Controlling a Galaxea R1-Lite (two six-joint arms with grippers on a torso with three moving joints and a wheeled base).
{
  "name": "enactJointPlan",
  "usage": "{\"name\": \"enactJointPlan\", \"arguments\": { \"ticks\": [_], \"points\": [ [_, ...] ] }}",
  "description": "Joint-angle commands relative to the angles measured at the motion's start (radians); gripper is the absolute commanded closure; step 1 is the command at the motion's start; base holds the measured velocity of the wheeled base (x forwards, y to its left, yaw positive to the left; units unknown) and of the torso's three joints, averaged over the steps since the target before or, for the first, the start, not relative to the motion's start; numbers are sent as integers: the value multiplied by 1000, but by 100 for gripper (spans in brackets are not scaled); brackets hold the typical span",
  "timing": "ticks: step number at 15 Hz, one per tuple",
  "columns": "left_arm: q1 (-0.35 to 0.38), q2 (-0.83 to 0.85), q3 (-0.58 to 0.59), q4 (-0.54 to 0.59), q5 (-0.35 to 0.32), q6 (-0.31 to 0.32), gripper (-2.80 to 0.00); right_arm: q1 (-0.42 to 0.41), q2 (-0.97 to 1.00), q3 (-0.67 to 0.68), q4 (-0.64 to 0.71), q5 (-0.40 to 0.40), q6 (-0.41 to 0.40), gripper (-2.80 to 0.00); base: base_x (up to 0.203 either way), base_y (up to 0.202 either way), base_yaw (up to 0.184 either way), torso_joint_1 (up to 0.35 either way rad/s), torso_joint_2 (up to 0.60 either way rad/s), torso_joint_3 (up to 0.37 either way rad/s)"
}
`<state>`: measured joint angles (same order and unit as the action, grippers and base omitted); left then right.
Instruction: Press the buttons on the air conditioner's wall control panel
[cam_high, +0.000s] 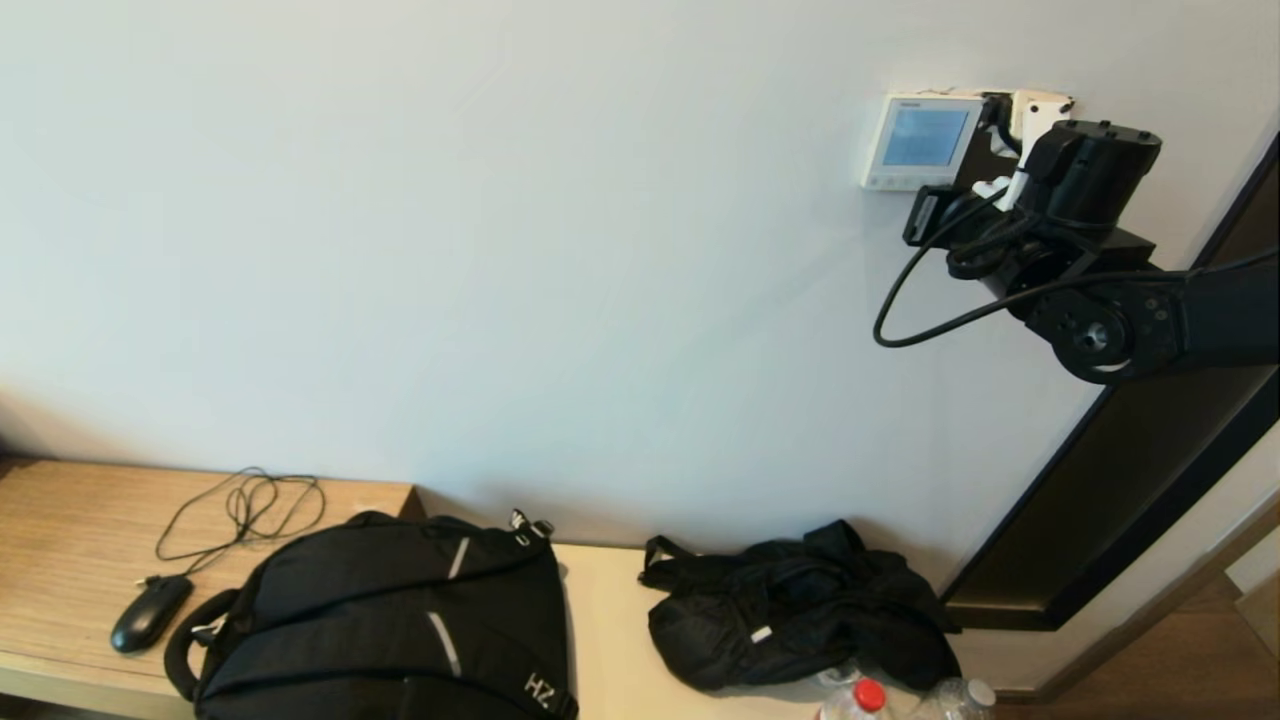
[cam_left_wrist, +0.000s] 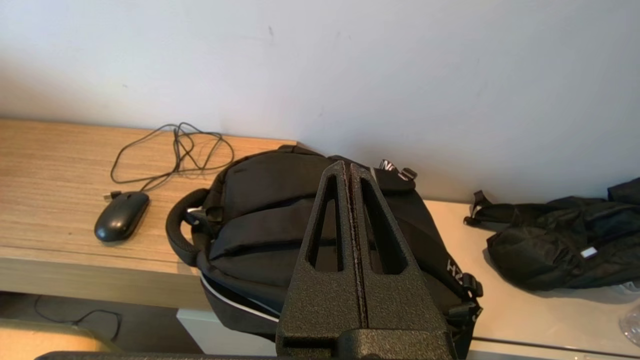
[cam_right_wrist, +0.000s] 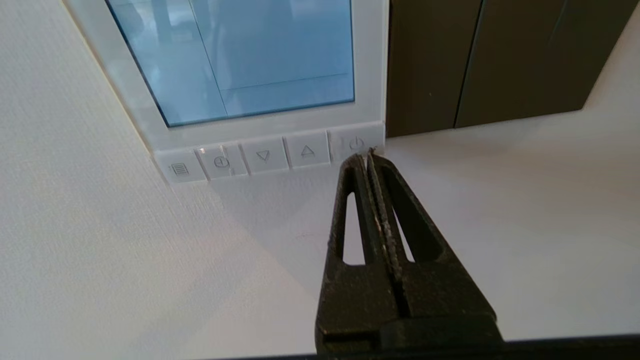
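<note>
Up at the wall, head view: right gripper (cam_high: 975, 165) sits against the lower right corner of the control panel (cam_high: 921, 141); fingers hidden there. Left arm out of sight.
Left wrist view: left gripper (cam_left_wrist: 348, 172) pressed closed, empty, parked over the backpack (cam_left_wrist: 260, 220), well away from the panel.
Right wrist view: right gripper closed on nothing, tips at the power button (cam_right_wrist: 356, 144). Buttons (cam_right_wrist: 263, 156) run sideways from the tips; the rest lie toward the menu end.
</note>
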<state>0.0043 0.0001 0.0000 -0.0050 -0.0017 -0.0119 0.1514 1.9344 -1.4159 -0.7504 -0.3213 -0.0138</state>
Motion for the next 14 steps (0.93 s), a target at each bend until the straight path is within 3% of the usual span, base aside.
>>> {"name": "enactJointPlan", "arguments": {
  "ticks": [1, 10, 14],
  "points": [
    [0, 0, 0, 0, 0, 0, 0, 5, -45, 33, -3, 1, -3, 0, 0, 0, 0, 0, 0, 0],
    [0, 0, 0, 0, 0, 0, 0, 45, -307, 155, 17, 11, -57, 0, 0, 0, 0, 0, 0, 0],
    [0, 0, 0, 0, 0, 0, 0, 45, -443, 194, 128, 41, -69, 0, 0, 0, 0, 0, 0, 0]
  ]
}}
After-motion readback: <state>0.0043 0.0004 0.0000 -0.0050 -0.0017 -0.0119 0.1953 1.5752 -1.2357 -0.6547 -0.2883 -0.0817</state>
